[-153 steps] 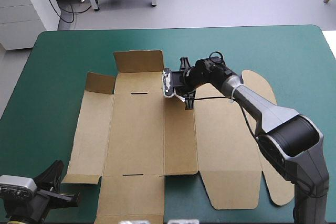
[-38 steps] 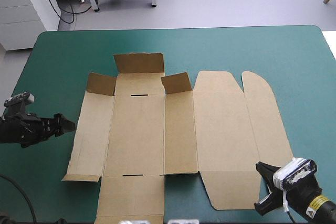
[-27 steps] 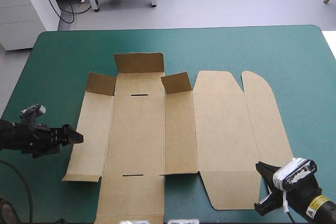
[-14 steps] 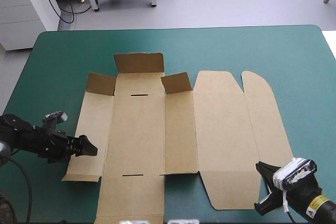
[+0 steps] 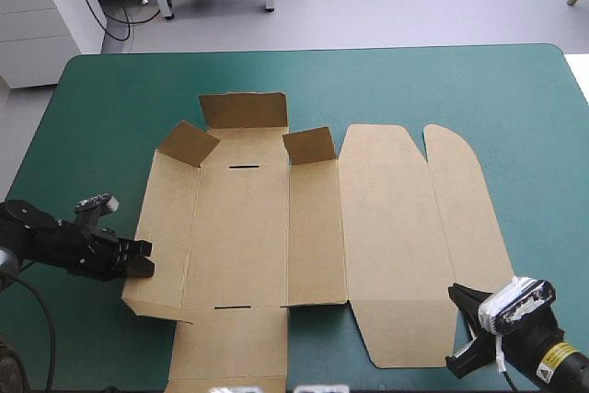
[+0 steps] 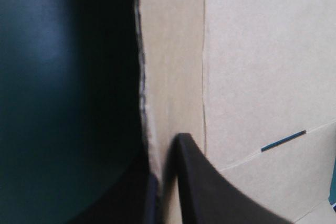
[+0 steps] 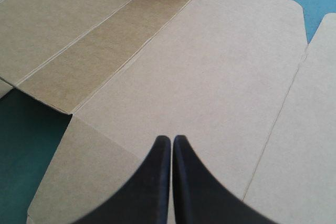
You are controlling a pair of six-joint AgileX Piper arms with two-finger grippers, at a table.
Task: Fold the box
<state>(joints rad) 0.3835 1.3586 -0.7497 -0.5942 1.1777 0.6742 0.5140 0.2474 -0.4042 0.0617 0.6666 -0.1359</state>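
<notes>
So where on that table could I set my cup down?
Bare teal-green cover runs along the far edge beyond the box and down the right side. Crowded: the left gripper at the box's left panel, the right gripper near the right corner.

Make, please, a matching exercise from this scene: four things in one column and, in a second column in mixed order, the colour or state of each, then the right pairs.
Column one
1. left jaws
2. right jaws
3. box
4. table cover

Column two
A. teal-green
B. shut, empty, at the box's near right edge
C. brown, mostly flat
D. shut on the box's left panel

Pairs: 1-D, 2-B, 3-C, 4-A
</notes>
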